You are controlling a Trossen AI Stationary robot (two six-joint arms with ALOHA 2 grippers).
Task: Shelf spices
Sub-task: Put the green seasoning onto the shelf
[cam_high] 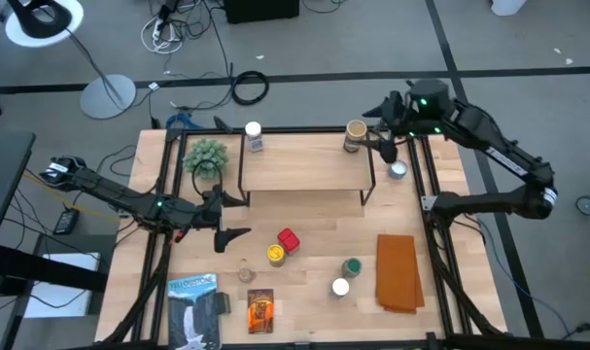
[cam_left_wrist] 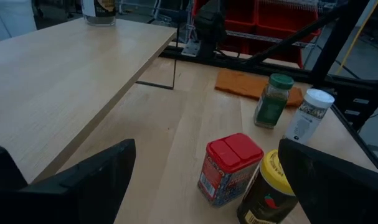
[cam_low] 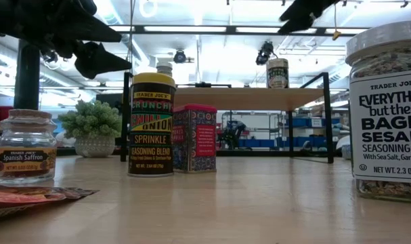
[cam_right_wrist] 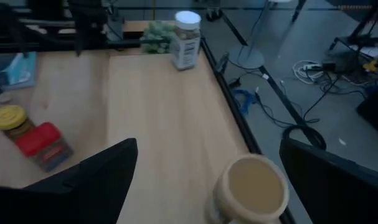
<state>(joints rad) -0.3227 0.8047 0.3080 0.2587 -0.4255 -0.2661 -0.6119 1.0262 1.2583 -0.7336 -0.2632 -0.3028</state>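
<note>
The shelf (cam_high: 304,167) stands at the table's far middle, with a white-lidded jar (cam_high: 254,137) and a tan-lidded jar (cam_high: 355,134) on its top board. My right gripper (cam_high: 385,146) is open just above and to the right of the tan-lidded jar (cam_right_wrist: 251,194), touching nothing. My left gripper (cam_high: 238,216) is open and level in front of the shelf's left end, pointing at the red box (cam_left_wrist: 229,168) and the yellow-lidded jar (cam_left_wrist: 267,193). The green-lidded jar (cam_high: 352,266), another white-lidded jar (cam_high: 340,287), the small saffron jar (cam_high: 246,274) and the orange-brown packet (cam_high: 260,309) rest on the table.
A potted plant (cam_high: 207,157) sits left of the shelf. A silver-lidded jar (cam_high: 399,170) stands on the table right of it. The folded orange cloth (cam_high: 399,272) lies near the right edge, and the blue-and-white package (cam_high: 195,309) at the near left. Black frame rails run along both sides.
</note>
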